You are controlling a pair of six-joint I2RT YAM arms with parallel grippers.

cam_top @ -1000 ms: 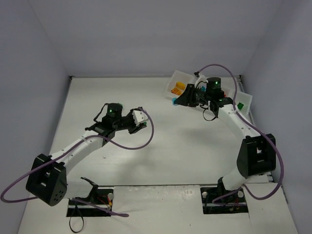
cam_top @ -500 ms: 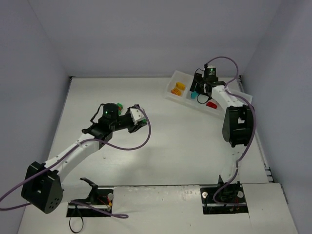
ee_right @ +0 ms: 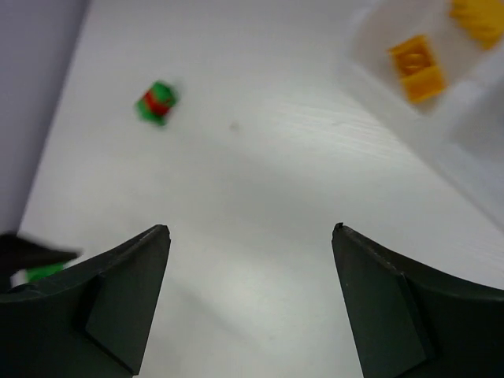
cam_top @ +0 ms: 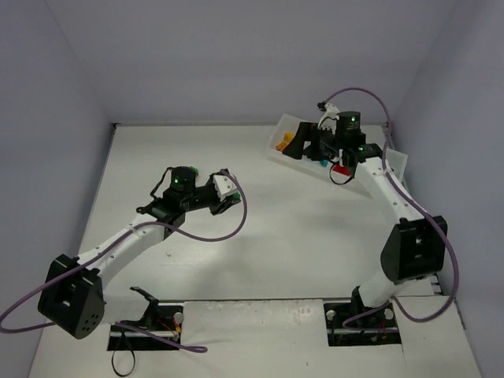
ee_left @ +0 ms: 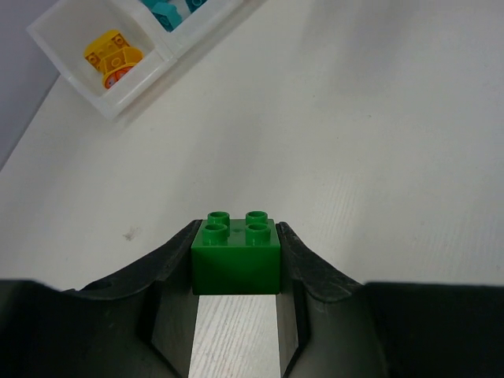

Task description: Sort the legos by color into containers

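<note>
Over on the left side of the table (cam_top: 276,236), the left gripper (cam_top: 226,187) hangs well short of the tray (ee_left: 67,75), its jaws pinching a green brick (ee_left: 236,256) by two opposite sides, studs up, the brick sitting square between the dark fingers (ee_left: 169,268). Looking ahead from that wrist, the tray's end compartment holds yellow-orange bricks (ee_left: 114,59), and the next one along shows teal bricks (ee_left: 169,9) at the picture's edge. Across at the far right, the right gripper (ee_right: 250,230) hovers by the yellow end of the tray, jaws spread wide with nothing between them. Its wrist view is blurred, but you can make out a yellow-orange piece in the tray at upper right, and a small green-and-red stack (ee_right: 156,102) lying loose on the bare table, well apart from the tray. From above, a red brick (cam_top: 340,168) shows in the tray beneath the right arm, with a speck of teal just beside it.
</note>
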